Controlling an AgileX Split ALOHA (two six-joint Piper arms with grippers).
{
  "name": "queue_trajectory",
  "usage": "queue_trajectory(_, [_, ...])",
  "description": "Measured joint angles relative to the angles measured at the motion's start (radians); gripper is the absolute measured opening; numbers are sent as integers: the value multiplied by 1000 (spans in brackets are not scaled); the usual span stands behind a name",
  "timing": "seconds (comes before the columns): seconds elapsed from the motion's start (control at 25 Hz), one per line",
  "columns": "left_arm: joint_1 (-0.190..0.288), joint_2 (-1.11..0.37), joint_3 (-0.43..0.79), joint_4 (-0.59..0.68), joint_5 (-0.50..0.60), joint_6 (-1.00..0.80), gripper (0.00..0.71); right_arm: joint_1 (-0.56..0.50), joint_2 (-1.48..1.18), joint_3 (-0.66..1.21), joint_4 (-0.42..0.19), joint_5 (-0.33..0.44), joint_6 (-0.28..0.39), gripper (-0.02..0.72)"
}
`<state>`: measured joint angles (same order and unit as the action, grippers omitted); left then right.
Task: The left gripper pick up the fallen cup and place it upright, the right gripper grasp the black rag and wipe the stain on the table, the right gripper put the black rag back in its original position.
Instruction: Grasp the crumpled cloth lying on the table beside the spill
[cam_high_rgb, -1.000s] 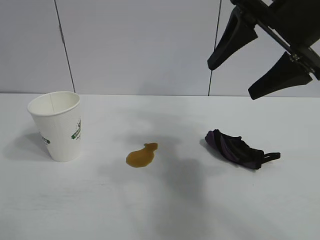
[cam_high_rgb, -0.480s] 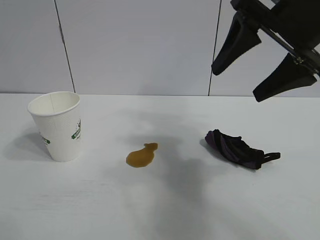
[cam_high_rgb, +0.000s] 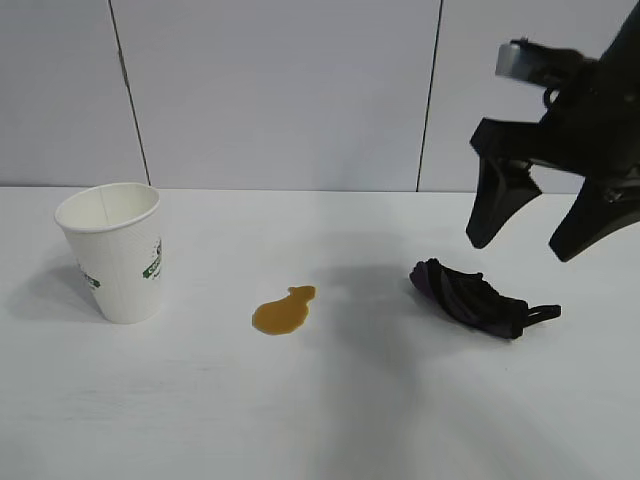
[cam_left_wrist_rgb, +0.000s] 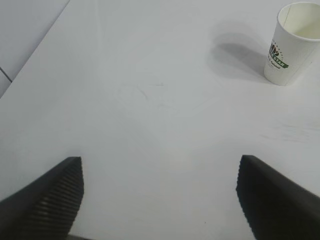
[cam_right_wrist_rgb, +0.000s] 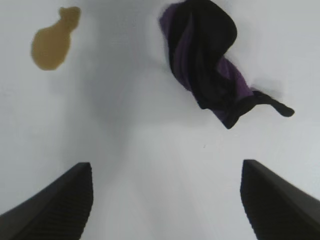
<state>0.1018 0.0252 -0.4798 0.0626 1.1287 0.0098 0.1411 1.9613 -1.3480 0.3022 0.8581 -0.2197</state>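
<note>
The white paper cup (cam_high_rgb: 113, 252) stands upright at the table's left; it also shows in the left wrist view (cam_left_wrist_rgb: 292, 42). The amber stain (cam_high_rgb: 283, 311) lies mid-table and shows in the right wrist view (cam_right_wrist_rgb: 53, 40). The black rag (cam_high_rgb: 473, 297) with purple stripes lies crumpled to the stain's right, strap trailing; it shows in the right wrist view (cam_right_wrist_rgb: 210, 57). My right gripper (cam_high_rgb: 520, 245) hangs open and empty above and just behind the rag. My left gripper (cam_left_wrist_rgb: 160, 172) is open and empty over bare table (cam_high_rgb: 330, 410), away from the cup, out of the exterior view.
A grey panelled wall (cam_high_rgb: 280, 90) runs behind the table's back edge. Bare white tabletop surrounds the cup, the stain and the rag.
My right gripper has come down from the upper right and turned fingers-down over the rag. The cup, the stain and the rag have not moved.
</note>
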Motion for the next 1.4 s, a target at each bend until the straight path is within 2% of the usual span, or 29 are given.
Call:
queue_trajectory(0.12, [0,0,0,0,0,0,602,13,65,-75,-8,21,1,557])
queue_trajectory(0.32, [0,0,0,0,0,0,602,77,138,-145,-56,32,8,522])
queue_trajectory(0.56, [0,0,0,0,0,-1,602,101,167,-155,-92,15,19,515])
queue_trajectory(0.72, [0,0,0,0,0,-1,601,101,170,-155,-139,13,44,497])
queue_trajectory(1.4, [0,0,0,0,0,-1,601,101,188,-157,-160,-22,67,474])
